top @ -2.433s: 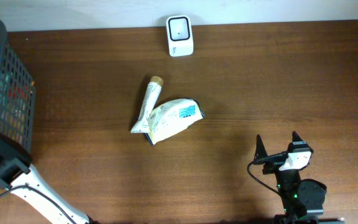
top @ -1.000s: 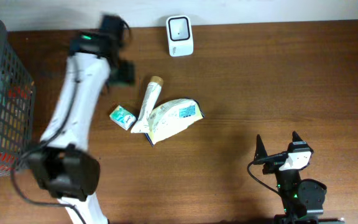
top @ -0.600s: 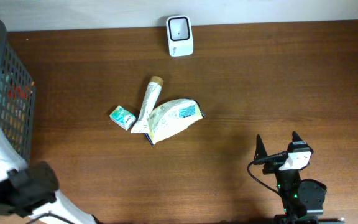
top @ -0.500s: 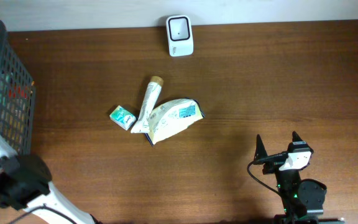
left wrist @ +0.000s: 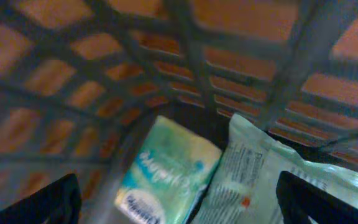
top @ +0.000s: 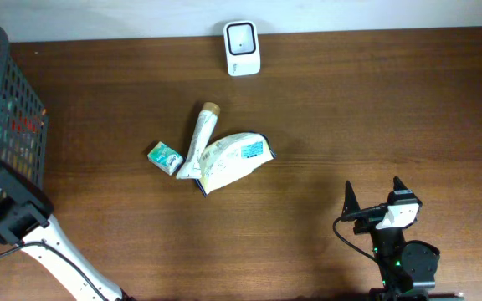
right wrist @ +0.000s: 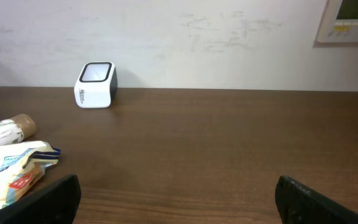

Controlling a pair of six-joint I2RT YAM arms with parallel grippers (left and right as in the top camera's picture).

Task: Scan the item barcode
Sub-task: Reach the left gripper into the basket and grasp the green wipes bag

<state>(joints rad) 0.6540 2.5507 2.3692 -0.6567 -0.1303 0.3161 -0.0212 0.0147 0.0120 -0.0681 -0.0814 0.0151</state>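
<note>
Across the whole overhead view, a brown wood table (top: 350, 100). At its left edge, a dark mesh basket (top: 11, 125). Reaching into it from the lower left, the left arm (top: 7, 213). Left gripper (left wrist: 179, 202) inside the basket, jaws spread wide with nothing between them, hanging over a green packet (left wrist: 166, 171) and a pale bag (left wrist: 260, 177) that lie side by side, touching, on the basket floor. At the lower right of the table, the right gripper (top: 373, 184), fingers parted wide, empty, pointed toward the far wall. Near the table's middle, a cream pouch (top: 234, 159) with a blue label, lying flat. Against its left side, touching, a tube (top: 199, 140), cap end toward the far edge. At the far edge, by the wall, a white scanner (top: 242, 37), upright, well apart from the pouch. Just left of the tube, a small green box (top: 165, 156); whether in contact, cannot tell. Barcodes too small to make out
</note>
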